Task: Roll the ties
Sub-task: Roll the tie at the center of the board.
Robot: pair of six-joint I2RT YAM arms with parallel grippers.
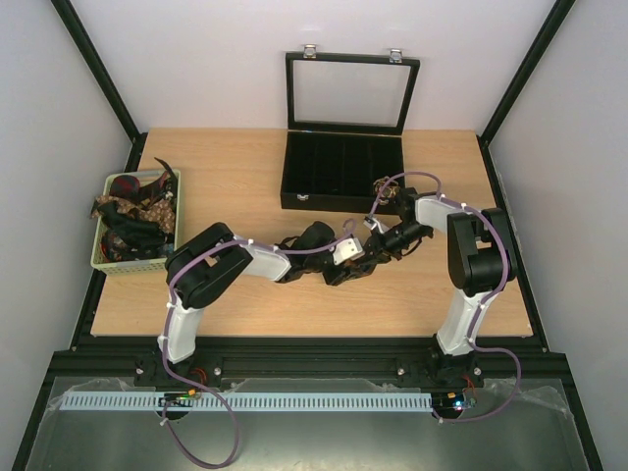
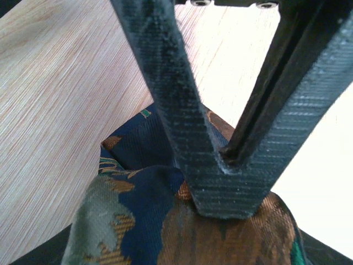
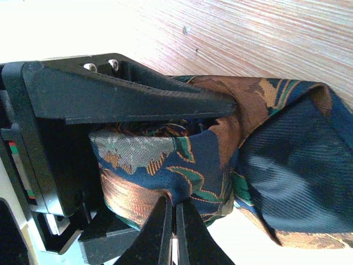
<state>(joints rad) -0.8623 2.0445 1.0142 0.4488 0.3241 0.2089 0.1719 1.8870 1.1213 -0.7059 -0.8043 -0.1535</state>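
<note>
A partly rolled tie point(image 3: 182, 160), navy with brown, green and grey patterning, is held between both grippers just above the table's middle point(image 1: 371, 255). My left gripper point(image 2: 226, 187) is open around the roll, a finger on each side. My right gripper point(image 3: 174, 221) is shut on the roll's lower edge, pinching a fold. The left gripper's black finger point(image 3: 138, 94) lies across the top of the roll in the right wrist view. A loose navy end point(image 3: 292, 165) hangs to the right. More ties point(image 1: 132, 211) lie heaped in the basket.
A pale green basket point(image 1: 103, 261) stands at the left edge of the wooden table point(image 1: 245, 177). A black compartmented box point(image 1: 343, 172) with its glass lid point(image 1: 348, 93) raised stands at the back centre. Black frame posts flank the table.
</note>
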